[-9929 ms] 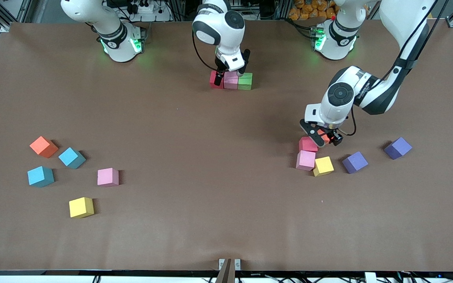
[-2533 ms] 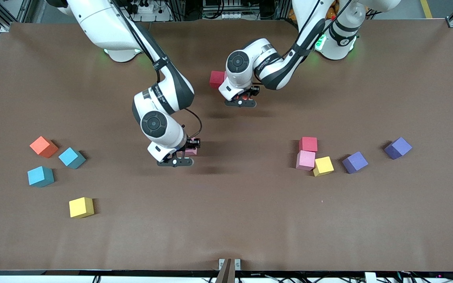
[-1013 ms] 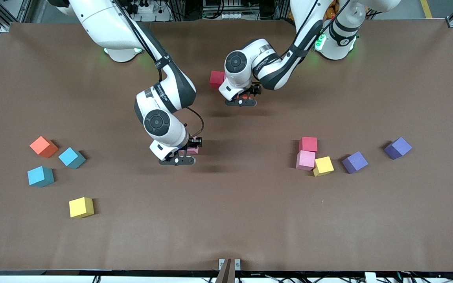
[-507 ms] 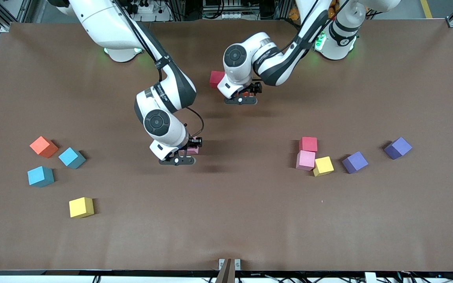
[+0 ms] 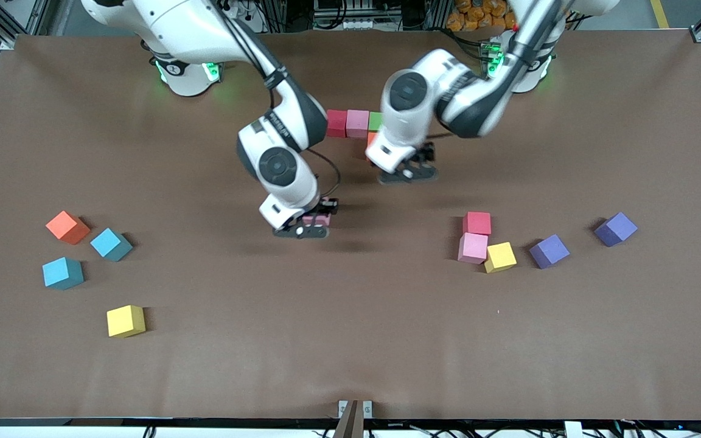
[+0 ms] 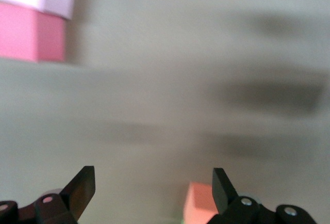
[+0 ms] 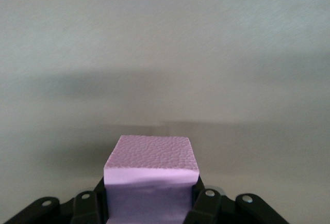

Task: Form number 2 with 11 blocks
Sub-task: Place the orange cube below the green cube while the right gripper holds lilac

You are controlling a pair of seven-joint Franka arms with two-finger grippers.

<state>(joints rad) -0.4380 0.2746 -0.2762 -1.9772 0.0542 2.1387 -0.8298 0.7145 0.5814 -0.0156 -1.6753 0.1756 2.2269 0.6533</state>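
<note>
The right hand [image 5: 311, 224] is up over the middle of the worktop [image 5: 350, 340], clenched on a pink block [image 7: 150, 175]; the wrist view shows its matte, pebbled top face and flat front, its lower part cut off between the fingers [image 7: 202, 206]. In the front view only a sliver of that block [image 5: 313, 217] shows under the wrist.

The left hand [image 5: 408, 173] hangs released over the worktop just by the started row, its fingers [image 6: 82, 188] spread wide with nothing between them. An orange block [image 5: 372, 141] lies beside it, mostly hidden by the arm; the left wrist view catches one corner [image 6: 200, 203].

The row itself, red block [image 5: 336, 123], pink cube [image 5: 357, 123] and green block [image 5: 376, 121], lies toward the bases' edge at mid-worktop, touching side by side, the green one half covered.

Loose cubes lie in two clusters toward either end of the worktop.
</note>
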